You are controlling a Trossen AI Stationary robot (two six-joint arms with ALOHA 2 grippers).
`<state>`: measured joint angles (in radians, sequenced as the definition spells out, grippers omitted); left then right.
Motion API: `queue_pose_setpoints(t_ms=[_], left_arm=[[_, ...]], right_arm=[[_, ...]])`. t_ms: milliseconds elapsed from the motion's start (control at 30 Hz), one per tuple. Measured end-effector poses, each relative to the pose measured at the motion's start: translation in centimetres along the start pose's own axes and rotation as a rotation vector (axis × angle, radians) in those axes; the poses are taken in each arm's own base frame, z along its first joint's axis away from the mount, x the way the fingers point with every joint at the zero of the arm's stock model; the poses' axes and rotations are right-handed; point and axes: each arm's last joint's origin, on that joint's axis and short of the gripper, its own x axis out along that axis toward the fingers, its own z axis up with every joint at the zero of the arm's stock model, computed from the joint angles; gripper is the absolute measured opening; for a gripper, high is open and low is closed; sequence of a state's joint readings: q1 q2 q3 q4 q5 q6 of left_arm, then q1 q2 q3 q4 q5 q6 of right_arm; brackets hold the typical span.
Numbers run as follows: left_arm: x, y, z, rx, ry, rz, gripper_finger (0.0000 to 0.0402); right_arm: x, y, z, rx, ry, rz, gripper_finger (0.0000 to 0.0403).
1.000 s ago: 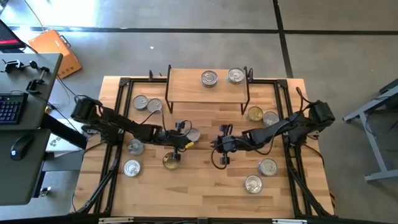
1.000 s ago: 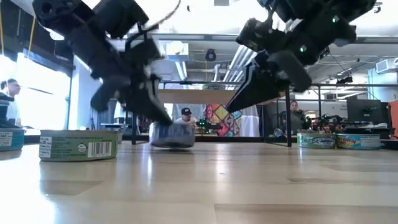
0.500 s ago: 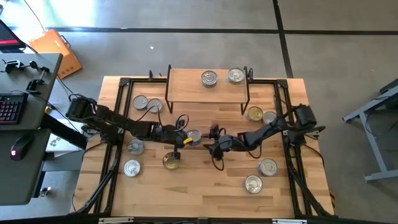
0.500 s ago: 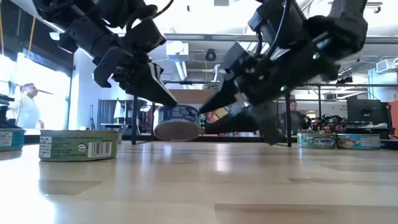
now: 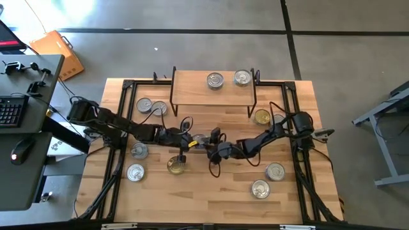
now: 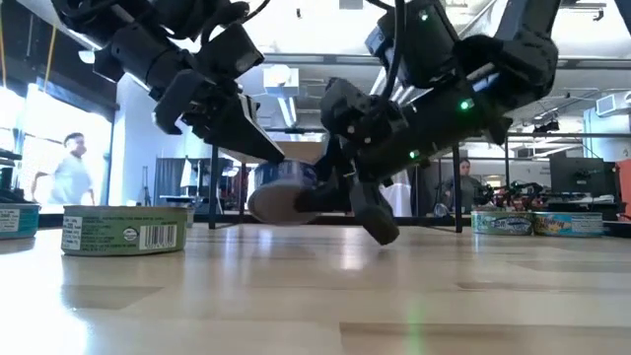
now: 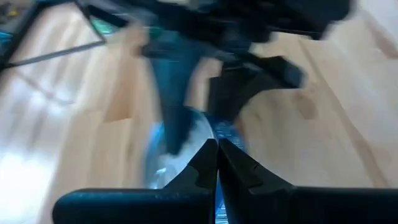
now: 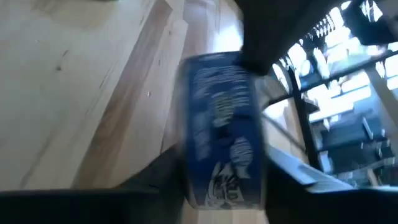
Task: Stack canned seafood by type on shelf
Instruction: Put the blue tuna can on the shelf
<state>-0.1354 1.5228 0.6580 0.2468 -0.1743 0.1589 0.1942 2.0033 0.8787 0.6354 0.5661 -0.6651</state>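
A flat tin with a blue side label sits tilted near the table's middle, between both grippers. My left gripper is shut and comes at it from the left. My right gripper is open and reaches in from the right. Its fingers stand on either side of the tin, across the two flat faces. The shelf stands at the far edge on thin black legs and carries two silver-lidded tins. My left gripper presses its shut fingertips on the tin's lid near the rim, slanting down from the table's left. The tin is tipped up under them, showing its pale bottom. My right gripper: I cannot tell whether its fingers touch the tin.
Loose tins lie around: two left of the shelf, two at the near left, a gold-lidded one just near the grippers, two by the shelf's right leg, and two at the near right. People move in the room beyond.
My right gripper has swept toward the table's left and down, arriving with its fingers around the tin. My left gripper rose slightly and stayed shut on the tin's lid. The tin has gone from standing flat to tilted.
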Motion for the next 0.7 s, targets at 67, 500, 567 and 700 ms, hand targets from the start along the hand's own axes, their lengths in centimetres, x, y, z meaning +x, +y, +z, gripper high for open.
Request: queue_pose_setpoints(t_ms=[67, 500, 567, 700], left_arm=[[-0.4, -0.1, 0.2, 0.008, 0.003, 0.037, 0.0000], [-1.0, -0.9, 1.0, 0.130, -0.064, 0.002, 0.0092], [-0.8, -0.9, 1.1, 0.161, -0.081, -0.001, 0.0126], [-0.1, -0.9, 0.6, 0.212, -0.044, 0.047, 0.0187]], right_arm=[[-0.4, -0.2, 0.4, 0.029, 0.034, 0.001, 0.0122], [-0.9, -3.3, 2.6, 0.342, 0.207, 0.309, 0.0122], [-0.8, -3.6, 2.8, 0.359, 0.193, 0.338, 0.0122], [-0.5, -4.1, 3.0, 0.392, 0.176, 0.346, 0.0122]])
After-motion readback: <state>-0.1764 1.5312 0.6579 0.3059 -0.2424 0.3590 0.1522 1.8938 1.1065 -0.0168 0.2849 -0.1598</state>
